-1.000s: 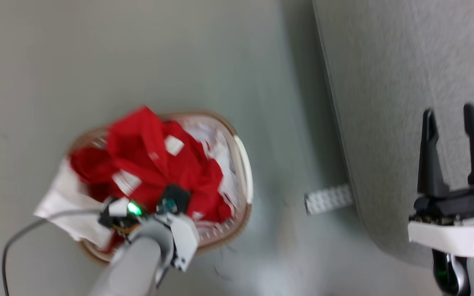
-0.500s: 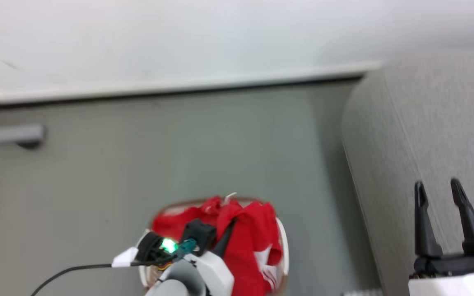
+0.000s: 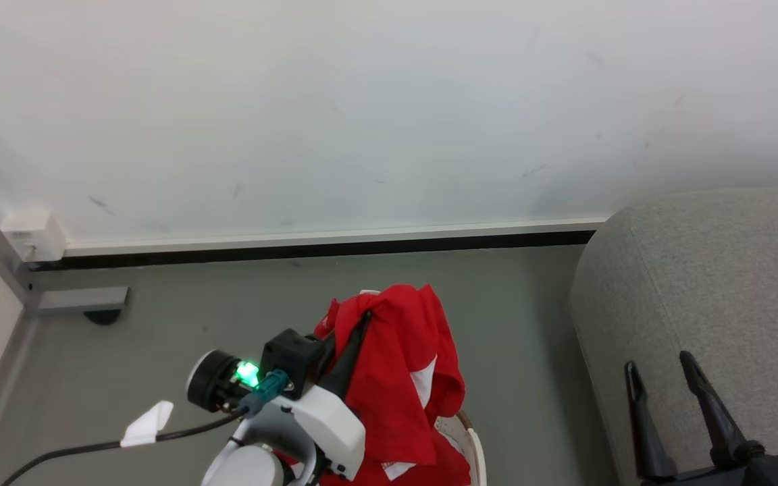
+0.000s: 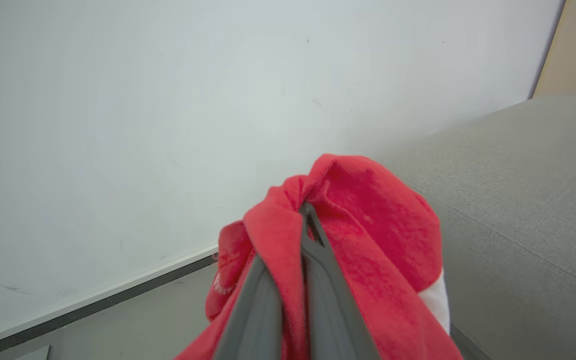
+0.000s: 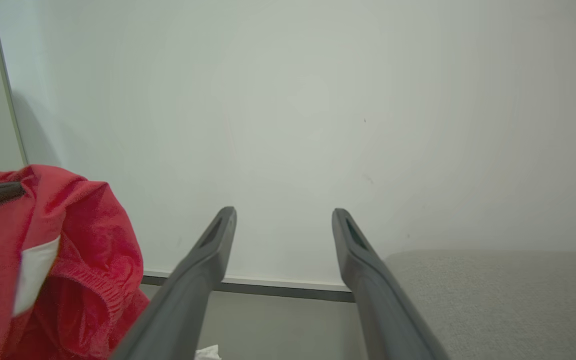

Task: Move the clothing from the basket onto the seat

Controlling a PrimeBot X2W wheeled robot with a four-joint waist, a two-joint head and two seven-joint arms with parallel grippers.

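The head view catches the pale rim of the basket (image 3: 475, 449) beneath the soft red garment (image 3: 402, 378) pinched tight in the left gripper (image 3: 365, 316), while the right gripper (image 3: 657, 361) gapes wide, empty, over the woven grey seat (image 3: 713, 283).

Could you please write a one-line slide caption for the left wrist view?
Left end effector shut on a red garment, held up before the white wall, grey seat alongside.

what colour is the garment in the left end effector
The garment is bright red with white patches; head view shows it best.
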